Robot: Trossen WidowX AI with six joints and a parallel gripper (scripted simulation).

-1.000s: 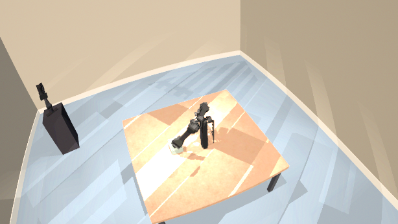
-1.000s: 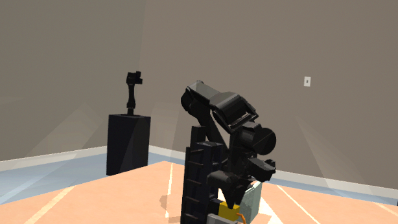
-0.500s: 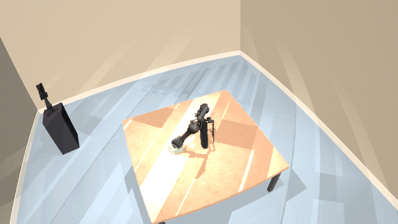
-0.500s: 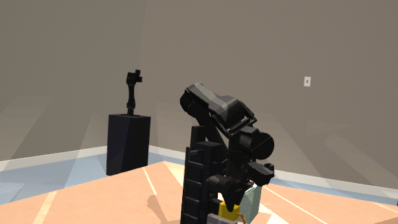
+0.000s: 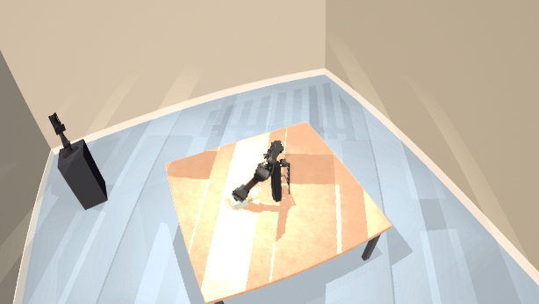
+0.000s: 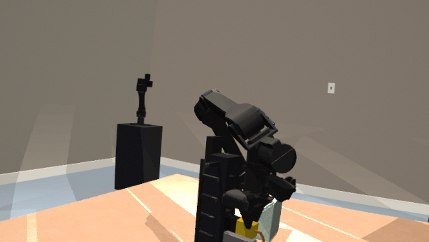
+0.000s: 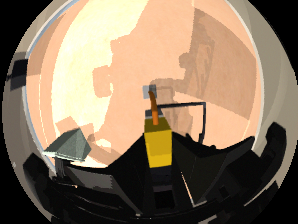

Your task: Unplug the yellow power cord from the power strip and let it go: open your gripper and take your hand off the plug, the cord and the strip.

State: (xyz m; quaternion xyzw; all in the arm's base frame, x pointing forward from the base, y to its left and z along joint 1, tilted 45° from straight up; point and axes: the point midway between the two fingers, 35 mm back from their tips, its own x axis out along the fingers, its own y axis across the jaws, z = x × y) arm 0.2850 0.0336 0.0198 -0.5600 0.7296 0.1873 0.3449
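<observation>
The yellow plug (image 6: 241, 227) (image 7: 159, 149) sits between the fingers of my gripper (image 6: 249, 224) (image 7: 157, 137). In the wrist view the two dark fingers meet its left and right sides, so the gripper is shut on it. An orange-looking cord (image 6: 260, 235) (image 7: 154, 109) runs from the plug's far end towards a small grey box (image 7: 149, 91). A dark block (image 7: 162, 174) lies directly behind the plug; it looks like part of the strip. Whether the plug's prongs are in a socket is hidden. In the top view the plug cannot be made out.
A pale green block (image 6: 272, 218) (image 7: 72, 146) (image 5: 239, 204) stands close beside the gripper. A tall dark column (image 6: 225, 189) (image 5: 276, 182) with a rung-like frame (image 6: 209, 196) (image 5: 289, 177) stands near the arm on the wooden table (image 5: 307, 246). A black pedestal (image 5: 82, 176) (image 6: 137, 155) stands away on the floor.
</observation>
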